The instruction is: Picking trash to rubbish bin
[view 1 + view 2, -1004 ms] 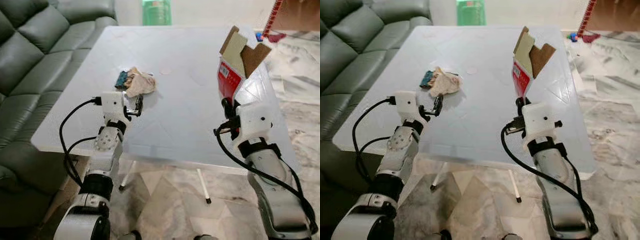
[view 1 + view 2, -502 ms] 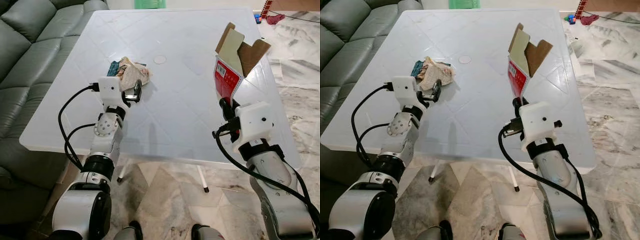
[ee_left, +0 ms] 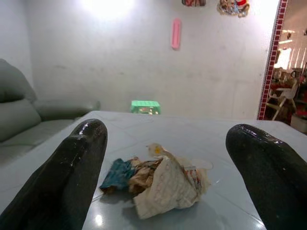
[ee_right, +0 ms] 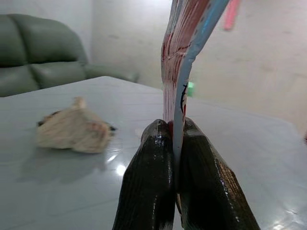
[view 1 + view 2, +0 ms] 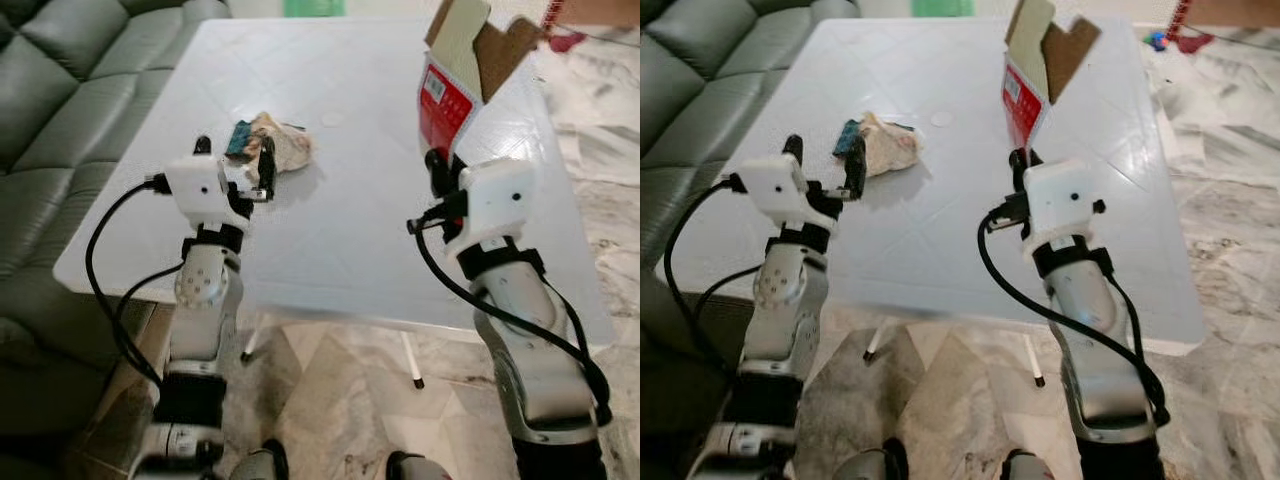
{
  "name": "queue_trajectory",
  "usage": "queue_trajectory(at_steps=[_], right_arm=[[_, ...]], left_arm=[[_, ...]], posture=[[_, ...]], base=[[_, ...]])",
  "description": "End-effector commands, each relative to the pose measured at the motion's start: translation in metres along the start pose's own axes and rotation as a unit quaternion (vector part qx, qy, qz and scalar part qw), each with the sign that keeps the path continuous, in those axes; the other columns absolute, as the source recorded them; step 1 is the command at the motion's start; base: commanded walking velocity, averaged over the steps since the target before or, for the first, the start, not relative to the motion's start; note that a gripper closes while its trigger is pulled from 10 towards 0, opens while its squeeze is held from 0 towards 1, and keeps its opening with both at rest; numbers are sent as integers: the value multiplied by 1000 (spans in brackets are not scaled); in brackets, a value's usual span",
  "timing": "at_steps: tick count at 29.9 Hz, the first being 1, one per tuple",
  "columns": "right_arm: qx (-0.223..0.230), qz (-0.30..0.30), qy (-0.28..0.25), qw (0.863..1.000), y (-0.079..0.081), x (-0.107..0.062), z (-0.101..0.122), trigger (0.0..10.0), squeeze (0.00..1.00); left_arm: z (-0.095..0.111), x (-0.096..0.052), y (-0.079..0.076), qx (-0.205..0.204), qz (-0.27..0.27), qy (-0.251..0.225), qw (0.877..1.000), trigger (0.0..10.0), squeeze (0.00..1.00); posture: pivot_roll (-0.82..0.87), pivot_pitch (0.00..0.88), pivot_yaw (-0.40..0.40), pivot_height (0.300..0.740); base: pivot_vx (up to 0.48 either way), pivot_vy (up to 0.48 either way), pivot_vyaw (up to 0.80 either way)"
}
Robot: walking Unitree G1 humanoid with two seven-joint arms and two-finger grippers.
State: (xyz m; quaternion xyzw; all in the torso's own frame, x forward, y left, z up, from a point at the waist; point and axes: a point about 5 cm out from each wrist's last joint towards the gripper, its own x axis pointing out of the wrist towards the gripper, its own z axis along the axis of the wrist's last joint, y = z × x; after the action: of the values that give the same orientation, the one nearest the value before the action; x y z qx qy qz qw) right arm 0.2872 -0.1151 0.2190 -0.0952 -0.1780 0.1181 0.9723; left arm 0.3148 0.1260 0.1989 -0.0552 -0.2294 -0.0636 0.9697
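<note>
A white square plastic surface stands beside a dark green leather sofa on the left, with marble floor below. Toward the far left of the surface lies a crumpled wad of beige paper and wrappers with a teal scrap. The left tool is held just near of this wad, its two black fingers spread wide with nothing between them; the wad sits a little beyond the fingertips, not touched. The right tool is raised over the right part of the surface, its fingers pinched tight on the lower edge of a flattened red-and-white cardboard carton with brown open flaps, which stands upright above it
</note>
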Motion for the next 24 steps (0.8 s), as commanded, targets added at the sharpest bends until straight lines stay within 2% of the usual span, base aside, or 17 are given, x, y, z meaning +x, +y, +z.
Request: queue_trajectory(at_steps=[1, 14, 24], right_arm=[[5, 13, -16, 1000, 5, 5, 3, 10000, 0], [-4, 16, -39, 999, 4, 15, 4, 10000, 0], [-3, 16, -39, 999, 6, 14, 1, 10000, 0]], left_arm=[[-1, -8, -3, -3, 2, 10, 1000, 10000, 0], [11, 5, -3, -1, -4, 13, 1000, 10000, 0], [7, 0, -6, -1, -7, 27, 1000, 10000, 0]], posture=[[-58, 82, 53, 740], [-62, 51, 55, 740], [-58, 56, 54, 740]], base=[[315, 0, 0], [400, 0, 0], [375, 0, 0]])
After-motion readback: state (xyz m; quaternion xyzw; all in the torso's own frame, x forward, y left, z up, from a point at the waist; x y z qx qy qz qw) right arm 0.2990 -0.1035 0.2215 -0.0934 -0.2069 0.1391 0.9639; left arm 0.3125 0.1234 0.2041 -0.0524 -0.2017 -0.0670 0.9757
